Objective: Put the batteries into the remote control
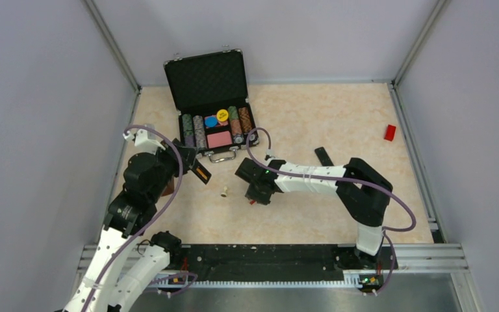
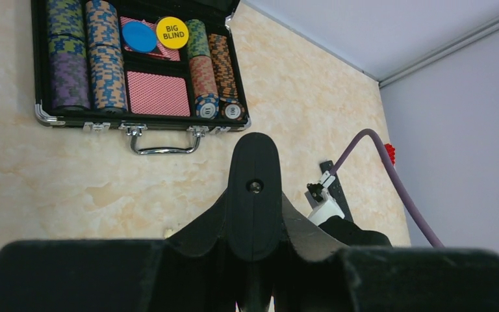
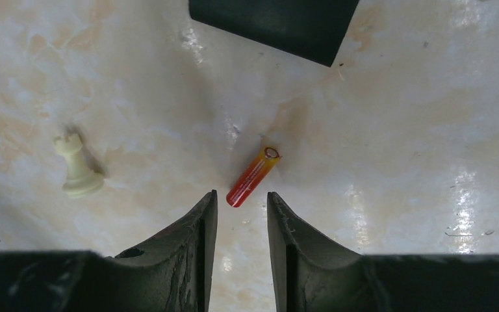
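My left gripper (image 2: 255, 224) is shut on the remote control (image 2: 253, 175), a slim black bar sticking up between its fingers. From above, the remote control (image 1: 202, 173) is held over the table left of centre, with an orange spot on it. One of the batteries (image 3: 253, 177), red-orange with a metal end, lies on the table. My right gripper (image 3: 240, 198) hangs over it, open, and the battery's near end sits just past the fingertips. From above, the right gripper (image 1: 255, 197) shows a bit of red battery (image 1: 251, 202) at its tip.
A cream chess rook (image 3: 76, 166) lies left of the battery, also seen as the rook (image 1: 224, 192) from above. A dark flat slab (image 3: 273, 23) lies just beyond the battery. An open poker-chip case (image 1: 211, 97) sits at the back. A black bar (image 1: 323, 156) and a red block (image 1: 390, 132) lie to the right.
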`<act>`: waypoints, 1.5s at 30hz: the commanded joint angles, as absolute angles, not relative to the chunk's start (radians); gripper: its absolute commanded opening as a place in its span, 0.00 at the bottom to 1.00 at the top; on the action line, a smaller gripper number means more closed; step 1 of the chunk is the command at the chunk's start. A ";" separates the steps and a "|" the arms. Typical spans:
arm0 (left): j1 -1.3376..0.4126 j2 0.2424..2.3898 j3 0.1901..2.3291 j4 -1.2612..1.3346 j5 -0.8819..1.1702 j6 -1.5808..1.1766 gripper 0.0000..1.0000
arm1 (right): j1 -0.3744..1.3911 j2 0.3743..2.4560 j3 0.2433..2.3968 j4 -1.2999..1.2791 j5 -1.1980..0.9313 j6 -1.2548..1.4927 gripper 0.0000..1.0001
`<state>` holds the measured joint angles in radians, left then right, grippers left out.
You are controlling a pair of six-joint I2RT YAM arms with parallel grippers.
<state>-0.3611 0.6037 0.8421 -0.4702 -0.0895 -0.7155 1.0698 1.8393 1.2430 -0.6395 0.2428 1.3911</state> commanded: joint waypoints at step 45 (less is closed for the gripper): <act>-0.358 0.648 0.879 -0.412 -0.036 -0.671 0.00 | 0.943 1.615 1.123 -0.282 -0.110 0.709 0.00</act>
<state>-0.3611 0.6281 0.8433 -0.4896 -0.0872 -0.6804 0.9970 1.7660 1.1625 -0.4828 0.0662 0.9665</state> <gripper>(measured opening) 0.246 0.098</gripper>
